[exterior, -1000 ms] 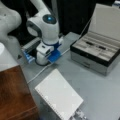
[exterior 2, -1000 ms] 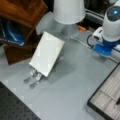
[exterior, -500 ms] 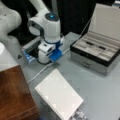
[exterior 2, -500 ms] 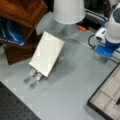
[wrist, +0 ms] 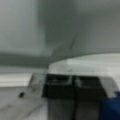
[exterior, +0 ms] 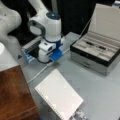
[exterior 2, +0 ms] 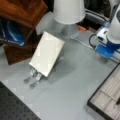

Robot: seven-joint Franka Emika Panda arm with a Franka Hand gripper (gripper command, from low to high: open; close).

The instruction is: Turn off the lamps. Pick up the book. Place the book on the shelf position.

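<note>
Book (exterior: 59, 97) propped aslant, long axis diagonal

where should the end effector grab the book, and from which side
Judging by its pose, the book leans tilted on a metal stand, so its raised upper edge hangs free. Pinching that edge from above looks best; the lower edge sits in the stand.

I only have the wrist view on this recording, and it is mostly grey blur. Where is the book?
Observer: The book is propped tilted on a metal stand, apart from the end effector.
Operator: Where is the end effector?
Observer: Low over the grey table, next to a white cable.
Operator: Any lamp in sight?
Observer: A cream lampshade stands toward a front view's top, beyond the book.
</note>
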